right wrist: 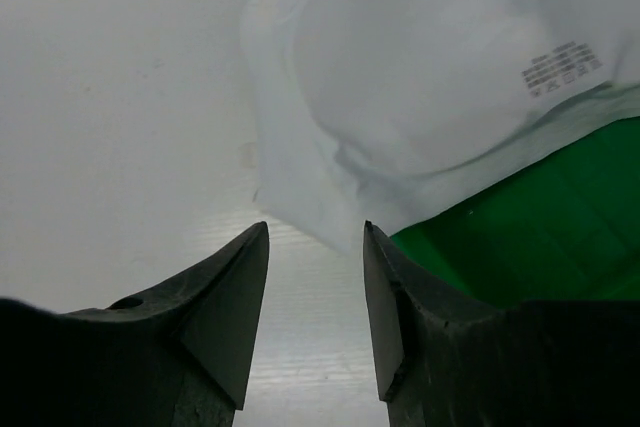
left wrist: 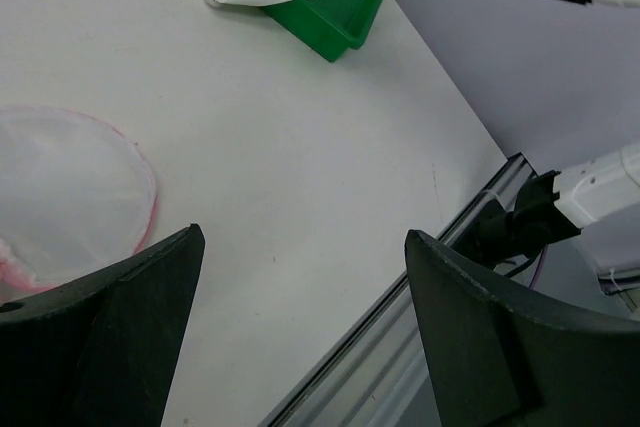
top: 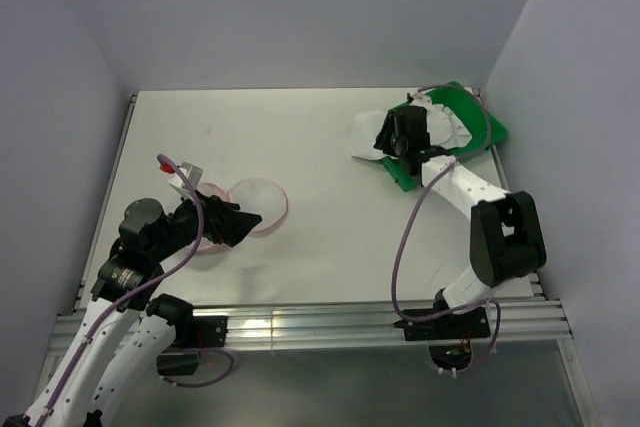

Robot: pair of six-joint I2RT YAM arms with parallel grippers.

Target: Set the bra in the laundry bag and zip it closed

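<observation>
White bra (top: 371, 136) half on green tray (top: 498, 133)

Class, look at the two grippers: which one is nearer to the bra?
Right. The right gripper hangs at the edge of the bra by the green tray; the left gripper is across the table, beside the laundry bag.

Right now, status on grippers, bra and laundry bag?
Left gripper open, empty, beside laundry bag. Right gripper jaws apart, empty, over bra edge. Bra draped half out of green tray, not bagged. No obstruction seen.
</observation>
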